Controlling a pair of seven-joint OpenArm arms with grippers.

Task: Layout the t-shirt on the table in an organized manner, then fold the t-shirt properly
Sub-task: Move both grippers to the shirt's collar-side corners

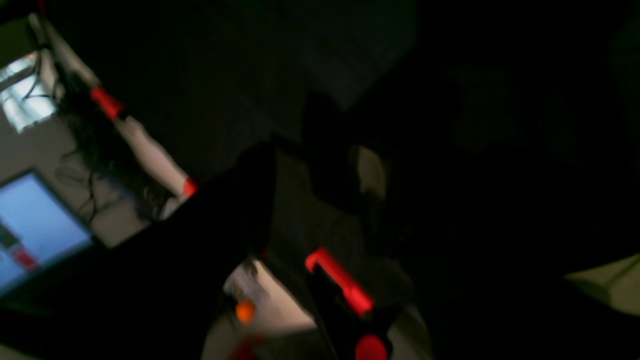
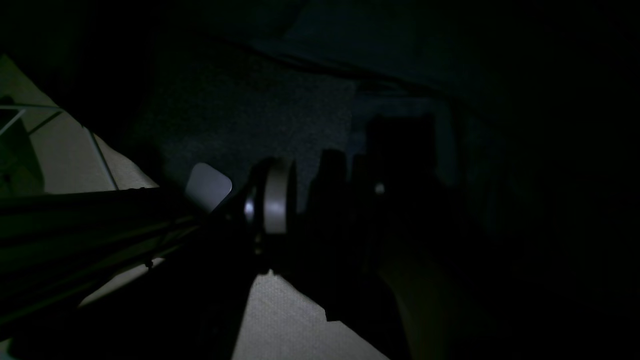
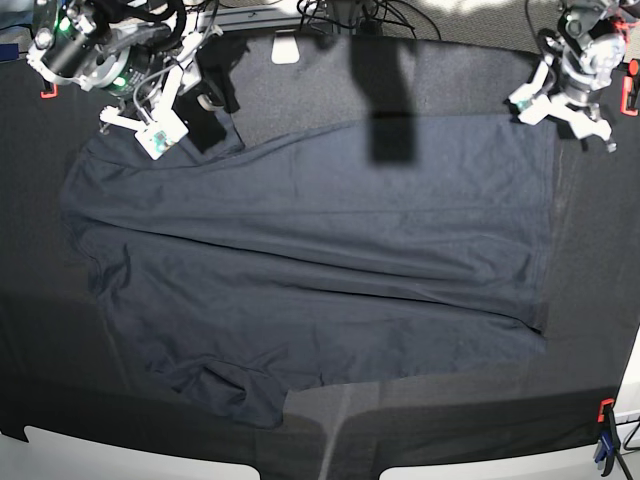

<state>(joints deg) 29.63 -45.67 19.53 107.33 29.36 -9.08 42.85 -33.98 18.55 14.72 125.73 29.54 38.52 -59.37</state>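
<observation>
Both jaws at t-shirt (image 3: 320, 250) far corners (wrist views too dark); both part open, gripping nothing.

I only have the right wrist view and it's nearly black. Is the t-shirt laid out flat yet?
Observer: Mostly. The base view shows the t-shirt spread across the table, with its hem toward the left arm's side.
Operator: Any bunching left?
Observer: Yes. The sleeve nearest the front edge is crumpled and folded on itself.
Operator: Where is my right end effector?
Observer: The right end effector sits at the shirt's far corner on the shoulder side. It grips no fabric.
</observation>
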